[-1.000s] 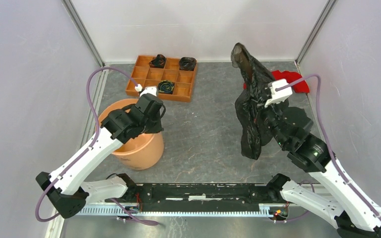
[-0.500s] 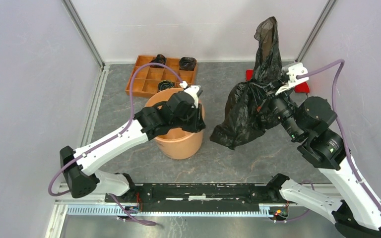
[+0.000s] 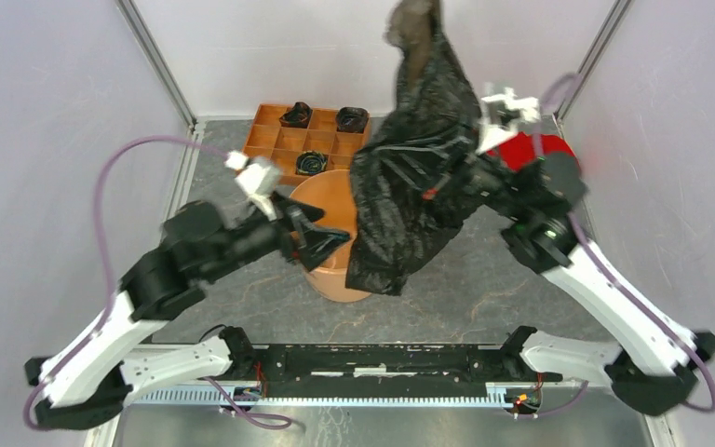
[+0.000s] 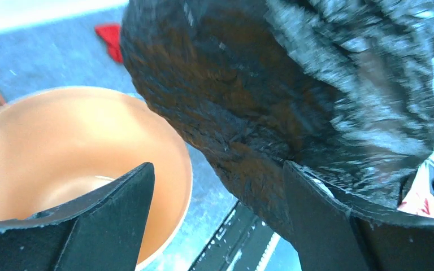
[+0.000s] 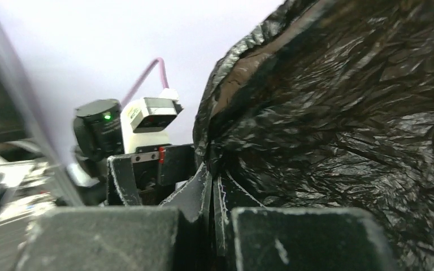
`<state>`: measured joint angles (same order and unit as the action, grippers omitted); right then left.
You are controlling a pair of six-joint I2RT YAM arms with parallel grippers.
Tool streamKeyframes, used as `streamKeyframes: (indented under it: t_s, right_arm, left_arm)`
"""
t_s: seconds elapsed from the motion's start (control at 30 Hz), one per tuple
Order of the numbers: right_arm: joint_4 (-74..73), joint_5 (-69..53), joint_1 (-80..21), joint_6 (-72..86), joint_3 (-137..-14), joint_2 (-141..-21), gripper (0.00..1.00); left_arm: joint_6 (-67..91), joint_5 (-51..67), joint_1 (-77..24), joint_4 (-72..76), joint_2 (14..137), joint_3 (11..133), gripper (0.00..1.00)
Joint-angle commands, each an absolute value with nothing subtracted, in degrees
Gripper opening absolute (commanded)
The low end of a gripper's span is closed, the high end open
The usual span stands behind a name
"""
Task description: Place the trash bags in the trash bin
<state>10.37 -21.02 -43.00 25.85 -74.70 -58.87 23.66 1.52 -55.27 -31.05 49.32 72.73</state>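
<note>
A glossy, crinkly black trash bag (image 3: 410,186) hangs from my right gripper (image 3: 442,186), which is shut on its film; its lower end droops over the right side of the trash bin (image 3: 335,279). The wrist view shows the right gripper (image 5: 212,178) pinching the trash bag (image 5: 344,141). My left gripper (image 3: 324,231) is open in the air above the peach-orange bin's rim. Between its fingertips the left gripper (image 4: 217,166) holds nothing. The trash bin (image 4: 186,169) lies below it to the left, and the trash bag (image 4: 288,84) brushes the right finger.
An orange-brown wooden tray (image 3: 270,140) of square compartments with small rolled black bundles (image 3: 314,162) stands behind the bin. A red cloth (image 3: 531,149) lies at the back right, partly hidden by the right arm. A black rail (image 3: 382,358) runs along the near edge.
The bin was slid right toward the middle. My left gripper has opened and drawn back from the rim. The right arm has swung the bag up and left over the bin.
</note>
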Motion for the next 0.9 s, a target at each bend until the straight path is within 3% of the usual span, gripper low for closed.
streamKeyframes:
  t_s: [0.0, 0.17, 0.4, 0.53, 0.7, 0.87]
  right_arm:
    - [26.47, -32.43, -52.02, 38.27, -84.97, -70.05, 0.01]
    - [28.07, -34.68, -57.12, 44.16, -94.36, -79.42, 0.01]
    - [13.11, -25.11, -53.37, 34.82, -84.05, -69.01, 0.01]
    - [0.94, -21.54, -43.93, 32.15, -71.68, -60.45, 0.01]
    - [-21.45, -17.47, -41.12, 18.10, -74.00, -59.82, 0.01]
    - [-28.53, -10.60, -40.85, 9.62, -75.32, -57.86, 0.00]
  left_arm:
    - [17.07, -9.55, -55.37, -31.67, 39.80, 70.77, 0.89]
    - [16.29, -21.29, -55.34, -29.98, 27.37, 68.27, 0.92]
    - [15.83, -25.88, -55.31, -30.43, 22.56, 67.80, 0.94]
    - [15.18, -28.75, -55.32, -32.72, 27.41, 70.77, 0.94]
    - [16.74, -45.06, -55.37, -44.21, 42.40, 83.88, 0.96]
    - [17.57, -47.31, -55.35, -47.16, 52.94, 93.12, 1.00]
